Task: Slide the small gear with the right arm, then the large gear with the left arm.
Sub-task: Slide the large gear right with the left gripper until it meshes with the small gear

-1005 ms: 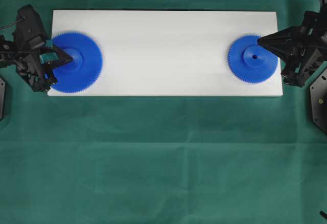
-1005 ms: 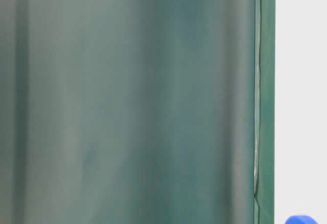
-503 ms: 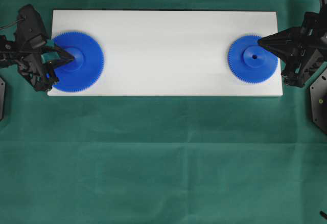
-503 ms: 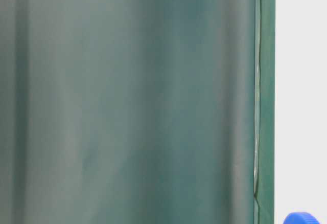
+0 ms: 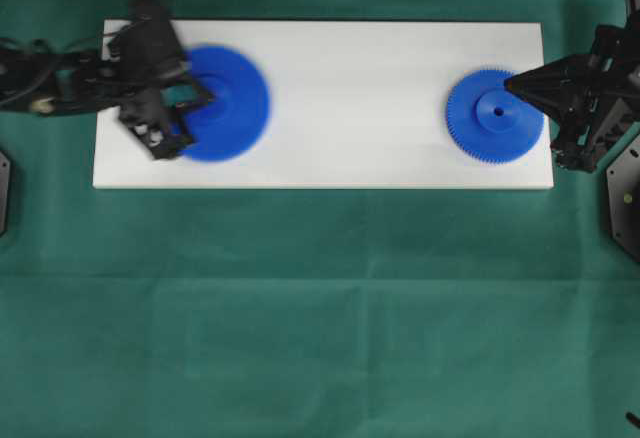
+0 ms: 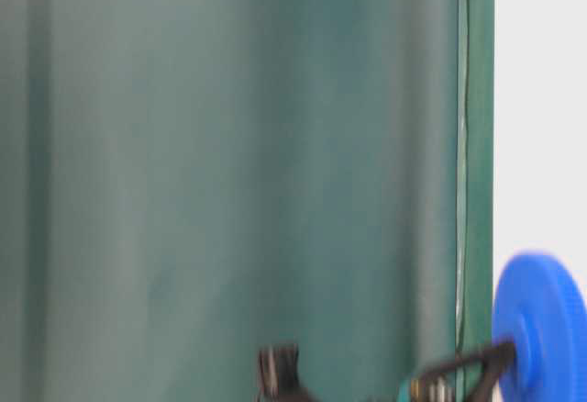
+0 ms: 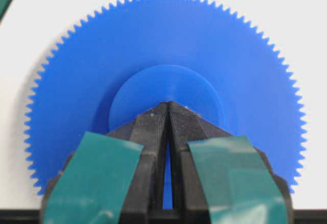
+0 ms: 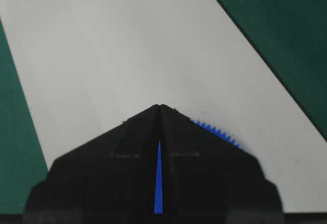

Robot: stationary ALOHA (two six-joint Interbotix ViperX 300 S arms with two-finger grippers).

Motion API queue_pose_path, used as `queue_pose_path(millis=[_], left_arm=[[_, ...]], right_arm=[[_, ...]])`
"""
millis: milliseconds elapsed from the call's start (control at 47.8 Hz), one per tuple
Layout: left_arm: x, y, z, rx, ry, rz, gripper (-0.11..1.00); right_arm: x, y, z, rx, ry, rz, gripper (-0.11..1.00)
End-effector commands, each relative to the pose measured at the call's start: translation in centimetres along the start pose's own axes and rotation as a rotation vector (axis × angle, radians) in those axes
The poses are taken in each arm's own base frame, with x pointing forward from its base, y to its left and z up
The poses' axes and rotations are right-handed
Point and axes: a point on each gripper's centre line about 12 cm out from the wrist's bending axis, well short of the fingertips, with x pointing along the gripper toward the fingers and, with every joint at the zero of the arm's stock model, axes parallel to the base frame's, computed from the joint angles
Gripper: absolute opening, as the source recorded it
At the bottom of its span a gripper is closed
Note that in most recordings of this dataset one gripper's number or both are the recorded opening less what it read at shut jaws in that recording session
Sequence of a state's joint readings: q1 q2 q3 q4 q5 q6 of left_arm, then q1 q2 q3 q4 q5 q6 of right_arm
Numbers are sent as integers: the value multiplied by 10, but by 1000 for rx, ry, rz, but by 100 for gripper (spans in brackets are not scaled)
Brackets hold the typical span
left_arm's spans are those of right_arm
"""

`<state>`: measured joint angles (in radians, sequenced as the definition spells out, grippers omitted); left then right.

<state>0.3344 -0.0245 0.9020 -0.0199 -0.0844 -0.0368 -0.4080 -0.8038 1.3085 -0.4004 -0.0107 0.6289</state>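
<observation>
From my seat the large gear is lying flat on the white board, in its left half, and it's smeared with motion blur in the overhead view. The left arm reaches in from the left edge, and its gripper is over the gear's left side, tips pointed at the raised hub. The left wrist cam is way sharper: the left gripper has its jaws pinched together with only a thin slit between them, tips sitting right on the hub, teal tape on both fingers, nothing clamped between them. In the sideways table-level view I can see the large gear with the dark gripper tip against it, also blurry. Over at the other end, the small gear sits near the board's right edge, with the right arm coming in from the right and the right gripper hovering above the gear's upper right area. On the right wrist cam the right gripper is pressed closed too, just a sliver of blue showing through the slit, with some gear teeth peeking out beside it. All of it sits on the green-cloth tabletop.
</observation>
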Motion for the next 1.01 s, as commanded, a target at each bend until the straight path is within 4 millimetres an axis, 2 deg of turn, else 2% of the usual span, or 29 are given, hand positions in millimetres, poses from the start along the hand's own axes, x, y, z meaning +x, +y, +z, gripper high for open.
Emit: queue_pose_path(millis=[0,272,607,754,984], left_arm=[[19,-10,26,25,-27,-18,0],[74,-44,87,112,-27,-66,0],[126,-72,140,142,-27,-92,0],[137,-78,154,148,-25,-97,0],[135,-79,154,164,-9,-97,0]], right_arm=[[0,1,4,0,-13,7,50],[0,1,0,-1,-8,8,50],[0,2,-1,-5,-24,25,50],[0,2,-1,-7,-22,24,50],[-3,1,-6,-7,-25,25,50]])
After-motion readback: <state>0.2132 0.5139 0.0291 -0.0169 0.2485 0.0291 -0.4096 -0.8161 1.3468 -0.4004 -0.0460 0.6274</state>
